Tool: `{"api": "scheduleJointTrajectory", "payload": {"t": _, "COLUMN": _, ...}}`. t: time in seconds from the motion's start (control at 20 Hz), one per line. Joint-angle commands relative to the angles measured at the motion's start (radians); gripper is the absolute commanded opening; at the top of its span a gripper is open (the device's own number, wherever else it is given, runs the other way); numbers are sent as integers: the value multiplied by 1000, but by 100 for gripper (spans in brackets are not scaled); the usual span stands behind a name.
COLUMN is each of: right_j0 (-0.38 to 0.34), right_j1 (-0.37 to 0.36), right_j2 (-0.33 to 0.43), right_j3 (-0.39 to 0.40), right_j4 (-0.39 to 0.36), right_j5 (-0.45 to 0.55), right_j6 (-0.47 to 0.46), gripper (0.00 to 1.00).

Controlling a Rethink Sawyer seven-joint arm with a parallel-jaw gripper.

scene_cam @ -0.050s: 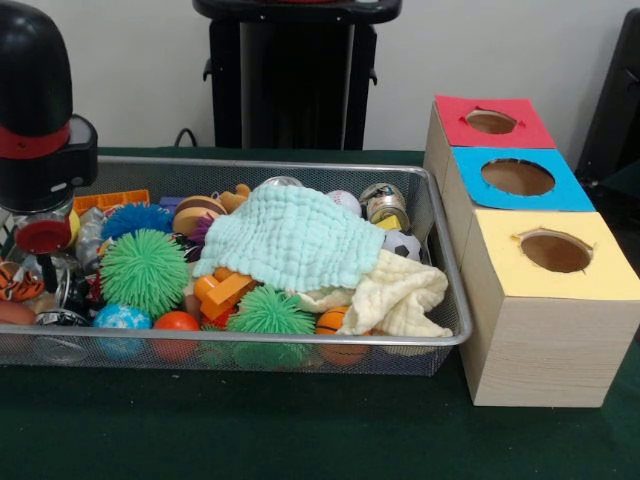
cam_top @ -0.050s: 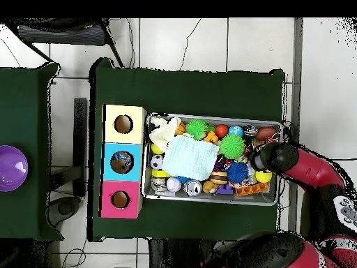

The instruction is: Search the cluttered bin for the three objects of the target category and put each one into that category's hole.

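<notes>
Arm's black-and-red end [scene_cam @ -0.050s: 40, 120] sat at the left edge of the front view, over the left end of the wire bin [scene_cam @ -0.050s: 445, 270]; fingers were buried in clutter, so couldn't tell if apart or together. Bin was on the green counter [scene_cam @ -0.050s: 250, 430], packed with toys: big green spiky ball [scene_cam @ -0.050s: 145, 270] at left, smaller green spiky ball [scene_cam @ -0.050s: 268, 312] front centre, blue spiky ball [scene_cam @ -0.050s: 135, 218] behind. Mint cloth [scene_cam @ -0.050s: 295, 235] covered the middle, cream cloth [scene_cam @ -0.050s: 400, 295] lower right. Soccer ball [scene_cam @ -0.050s: 402, 245] peeked out right of the mint cloth. Box at right of frame: red hole [scene_cam @ -0.050s: 490, 121], blue hole [scene_cam @ -0.050s: 517, 177], yellow hole [scene_cam @ -0.050s: 555, 251]. Target category wasn't discernible.
</notes>
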Motion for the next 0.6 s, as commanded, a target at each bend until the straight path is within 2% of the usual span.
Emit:
{"api": "scheduleJointTrajectory", "payload": {"t": 0.05, "right_j0": -56, "right_j1": 109, "right_j2": 71, "right_j3": 55, "right_j4": -9, "right_j5": -190, "right_j6": 31, "gripper": 100}}
{"api": "scheduleJointTrajectory", "payload": {"t": 0.35, "right_j0": -54, "right_j1": 140, "right_j2": 68, "right_j3": 25, "right_j4": -18, "right_j5": -162, "right_j6": 13, "gripper": 100}}
{"api": "scheduleJointTrajectory", "payload": {"t": 0.6, "right_j0": -73, "right_j1": 145, "right_j2": 104, "right_j3": 33, "right_j4": -3, "right_j5": -209, "right_j6": 17, "gripper": 100}}
